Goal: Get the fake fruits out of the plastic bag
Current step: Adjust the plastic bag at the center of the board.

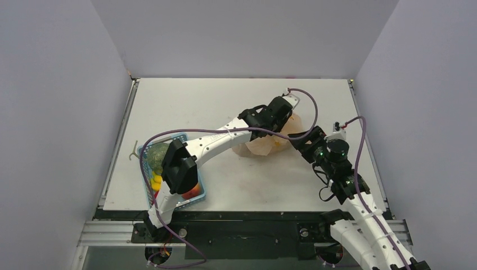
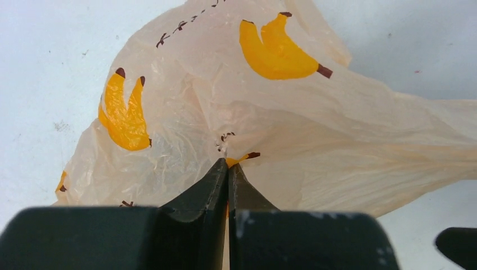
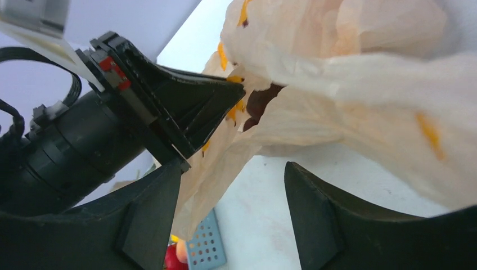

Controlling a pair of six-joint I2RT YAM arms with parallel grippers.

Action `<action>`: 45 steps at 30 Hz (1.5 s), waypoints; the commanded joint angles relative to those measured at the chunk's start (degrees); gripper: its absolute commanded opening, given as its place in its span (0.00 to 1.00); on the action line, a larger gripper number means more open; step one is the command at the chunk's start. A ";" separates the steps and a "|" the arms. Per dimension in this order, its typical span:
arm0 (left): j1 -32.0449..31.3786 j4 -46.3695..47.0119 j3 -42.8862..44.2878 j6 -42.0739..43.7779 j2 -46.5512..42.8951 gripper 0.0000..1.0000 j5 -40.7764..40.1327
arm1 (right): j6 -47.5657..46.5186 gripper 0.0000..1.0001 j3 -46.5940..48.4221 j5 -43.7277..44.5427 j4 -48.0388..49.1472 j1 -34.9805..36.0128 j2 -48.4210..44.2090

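Plastic bag [image 1: 264, 145] hangs from the left gripper above the table [image 1: 185, 107], just off centre toward 3 o'clock, well apart from the blue basket [image 1: 198, 194] at 8 o'clock. Left gripper [image 2: 227, 164] comes at the bag from its 12 o'clock side, jaws pressed together on a small pleat of film, which bunches into a puckered ridge at the tips. Right gripper [image 3: 232, 174] sits at the bag's 4 o'clock side, jaws spread wide and holding nothing, a hanging flap of bag between and above them. Film looks thin, crinkly, very light and limp. It will stretch, slide and tear before it bears a heavy load, and a pinch on one layer lifts only that layer. Fake fruits plainly visible in the blue basket, not in the bag. A dark patch [image 3: 261, 104] shows inside a fold near the left jaws, possibly one of them, cannot tell. Judged hard, smooth and rounded, likely to roll once free. Best hold on the bag: gathered film at a closed corner or the mouth's rim, not the bulging middle.
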 commanded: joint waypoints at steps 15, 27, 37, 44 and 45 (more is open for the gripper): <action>3.22 -0.40 8.17 -6.79 -2.53 0.00 10.74 | 12.00 0.64 0.38 4.45 11.17 4.00 13.63; 7.81 2.51 10.24 -8.19 -3.67 0.00 3.10 | -2.42 0.01 0.92 15.64 11.13 5.67 21.63; 25.88 -4.90 18.19 -14.15 -1.42 0.00 11.09 | -17.81 0.00 2.63 24.71 -3.16 -6.90 17.70; 31.71 -4.80 17.12 -15.80 -1.59 0.00 23.13 | -26.15 0.00 9.92 26.44 -10.92 -13.42 15.02; 31.57 -4.93 17.51 -15.82 -0.96 0.00 25.85 | -26.53 0.00 10.27 25.14 -10.57 -13.36 15.09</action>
